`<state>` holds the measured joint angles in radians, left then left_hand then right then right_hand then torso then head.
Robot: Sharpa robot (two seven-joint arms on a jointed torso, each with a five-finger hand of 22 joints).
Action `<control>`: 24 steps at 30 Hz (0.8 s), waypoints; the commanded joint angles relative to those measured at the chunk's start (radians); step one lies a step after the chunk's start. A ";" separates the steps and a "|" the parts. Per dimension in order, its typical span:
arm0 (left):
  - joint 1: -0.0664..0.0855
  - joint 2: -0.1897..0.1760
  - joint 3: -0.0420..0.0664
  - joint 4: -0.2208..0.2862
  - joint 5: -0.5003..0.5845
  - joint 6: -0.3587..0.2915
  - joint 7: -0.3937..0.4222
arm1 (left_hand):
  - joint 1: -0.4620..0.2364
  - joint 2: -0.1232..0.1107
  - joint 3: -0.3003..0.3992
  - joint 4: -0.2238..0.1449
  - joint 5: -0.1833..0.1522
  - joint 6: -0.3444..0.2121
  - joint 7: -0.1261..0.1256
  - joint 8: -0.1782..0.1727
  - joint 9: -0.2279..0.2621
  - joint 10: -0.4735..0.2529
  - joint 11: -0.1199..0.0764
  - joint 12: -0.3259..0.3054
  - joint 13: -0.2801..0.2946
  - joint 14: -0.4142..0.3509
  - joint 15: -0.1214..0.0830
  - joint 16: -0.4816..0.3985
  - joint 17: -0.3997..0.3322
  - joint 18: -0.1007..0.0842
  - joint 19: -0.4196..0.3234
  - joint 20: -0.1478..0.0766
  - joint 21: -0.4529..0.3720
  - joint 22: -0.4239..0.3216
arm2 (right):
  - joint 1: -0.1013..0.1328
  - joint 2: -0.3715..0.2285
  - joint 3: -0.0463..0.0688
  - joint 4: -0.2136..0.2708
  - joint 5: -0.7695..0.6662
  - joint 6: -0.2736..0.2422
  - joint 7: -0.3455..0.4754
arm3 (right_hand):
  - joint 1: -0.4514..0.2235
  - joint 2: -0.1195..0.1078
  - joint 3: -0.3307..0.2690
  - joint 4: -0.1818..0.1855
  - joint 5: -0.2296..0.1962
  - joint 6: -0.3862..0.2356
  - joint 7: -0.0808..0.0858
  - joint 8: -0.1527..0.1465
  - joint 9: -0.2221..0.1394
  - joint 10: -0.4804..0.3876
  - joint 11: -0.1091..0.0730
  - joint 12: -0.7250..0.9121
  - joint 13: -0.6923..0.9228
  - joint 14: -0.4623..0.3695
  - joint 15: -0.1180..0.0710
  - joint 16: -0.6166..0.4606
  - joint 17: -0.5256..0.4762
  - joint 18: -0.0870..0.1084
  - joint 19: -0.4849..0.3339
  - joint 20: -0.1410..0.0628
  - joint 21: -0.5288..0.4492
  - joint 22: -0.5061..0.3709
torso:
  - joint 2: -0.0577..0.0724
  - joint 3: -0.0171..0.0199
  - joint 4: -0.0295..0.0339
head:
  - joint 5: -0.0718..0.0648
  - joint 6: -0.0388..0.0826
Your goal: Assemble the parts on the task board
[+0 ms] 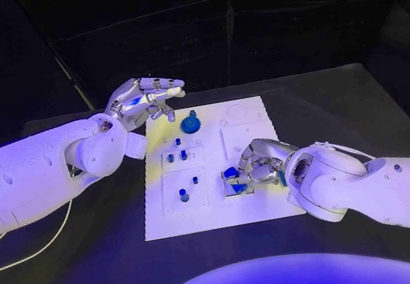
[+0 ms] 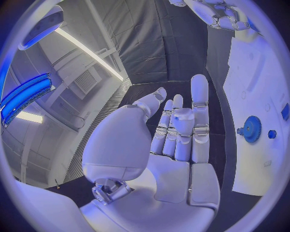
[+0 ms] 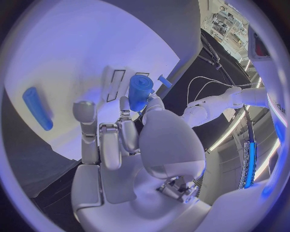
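The white task board [image 1: 216,210] lies flat in the middle of the black desk [image 1: 100,278], between the two arms.

The right hand [image 1: 257,166] is down on the board's near right part, fingers curled toward the surface. The right wrist view shows it pinching a short blue cylinder [image 3: 140,92] between the thumb and a finger, the piece standing up past the fingertips [image 3: 83,110] over the white board. In the head view blue pieces [image 1: 235,180] show just under and beside this hand, touching or nearly touching its fingers; which of them is the held one cannot be told from that view. A long blue peg [image 3: 36,108] lies on the board apart from the hand, off to the side of its fingers.

The left hand [image 1: 144,97] is raised beyond the board's far left corner, touching nothing. Its fingers are loosely extended and apart, and the palm is empty in the left wrist view [image 2: 175,145].

A round blue gear [image 1: 191,123] sits on the board's far part, near the left hand, just beside and below its fingers but clear of them. Several small blue pegs [image 1: 178,157] stand in the board's left half, between the two hands, well apart from the left hand and short of the right.
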<state>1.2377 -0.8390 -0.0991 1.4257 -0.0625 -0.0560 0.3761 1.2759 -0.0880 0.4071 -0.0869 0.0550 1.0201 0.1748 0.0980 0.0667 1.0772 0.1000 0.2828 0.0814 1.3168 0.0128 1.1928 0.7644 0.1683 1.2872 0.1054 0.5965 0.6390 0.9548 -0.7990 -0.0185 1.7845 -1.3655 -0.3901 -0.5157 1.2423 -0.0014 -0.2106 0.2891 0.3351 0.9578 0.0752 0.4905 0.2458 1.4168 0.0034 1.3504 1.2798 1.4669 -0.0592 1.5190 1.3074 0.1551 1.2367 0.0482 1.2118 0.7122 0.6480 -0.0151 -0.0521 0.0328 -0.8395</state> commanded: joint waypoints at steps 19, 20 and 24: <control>0.002 -0.002 0.001 0.003 -0.004 0.013 -0.001 | -0.008 0.005 -0.006 0.000 -0.003 -0.007 0.000 -0.001 0.001 -0.007 0.002 0.006 0.001 -0.008 0.001 0.005 -0.002 0.013 -0.001 0.004 -0.004 -0.001 | 0.002 0.002 0.001 0.003 -0.011 -0.026 -0.003 | -0.212 -0.107 0.024 0.008 -0.266 -0.043 0.008 0.016 0.027 -0.024 0.003 -0.045 -0.028 0.077 -0.002 -0.001 0.122 -0.009 -0.012 0.000 -0.019 -0.024 | -0.001 0.0012 -0.0006 | 0.004 -0.004; 0.002 -0.002 0.001 0.003 -0.004 0.013 -0.001 | -0.008 0.005 -0.006 0.000 -0.003 -0.007 0.000 -0.001 0.001 -0.007 0.002 0.006 0.001 -0.008 0.001 0.005 -0.002 0.013 -0.001 0.004 -0.004 -0.001 | 0.002 0.001 0.001 0.004 -0.011 -0.024 0.000 | -0.211 -0.103 0.031 0.007 -0.259 -0.042 0.007 0.017 0.028 -0.023 0.002 -0.045 -0.027 0.077 -0.002 -0.001 0.123 -0.009 -0.012 0.000 -0.019 -0.023 | -0.001 0.0012 -0.0009 | 0.004 -0.004; 0.002 -0.003 0.001 0.003 -0.004 0.014 -0.002 | -0.008 0.005 -0.006 0.000 -0.003 -0.007 0.000 -0.001 0.001 -0.007 0.002 0.006 0.001 -0.008 0.001 0.005 -0.002 0.013 -0.001 0.004 -0.004 -0.001 | 0.002 -0.005 0.001 0.007 -0.012 0.003 0.026 | -0.126 -0.075 0.063 -0.014 -0.229 -0.042 0.006 0.022 0.032 -0.019 0.001 -0.041 -0.020 0.078 -0.003 0.001 0.128 -0.009 -0.009 -0.001 -0.017 -0.019 | -0.001 0.0011 -0.0018 | 0.004 -0.005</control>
<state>1.2380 -0.8414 -0.0991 1.4267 -0.0636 -0.0547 0.3721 1.2759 -0.0881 0.4072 -0.0869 0.0550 1.0201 0.1748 0.0980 0.0668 1.0772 0.1001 0.2828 0.0814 1.3168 0.0128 1.1928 0.7629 0.1682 1.2872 0.1054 0.5965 0.6393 0.9550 -0.8020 -0.0183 1.7881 -1.3700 -0.3975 -0.5210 1.0913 -0.0782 -0.1531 0.2802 0.1045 0.9203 0.0814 0.5086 0.2773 1.3986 0.0071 1.3089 1.2577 1.4668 -0.0592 1.5190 1.3074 0.1552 1.2291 0.0481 1.1963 0.6926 0.6468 -0.0141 -0.0533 0.0368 -0.8437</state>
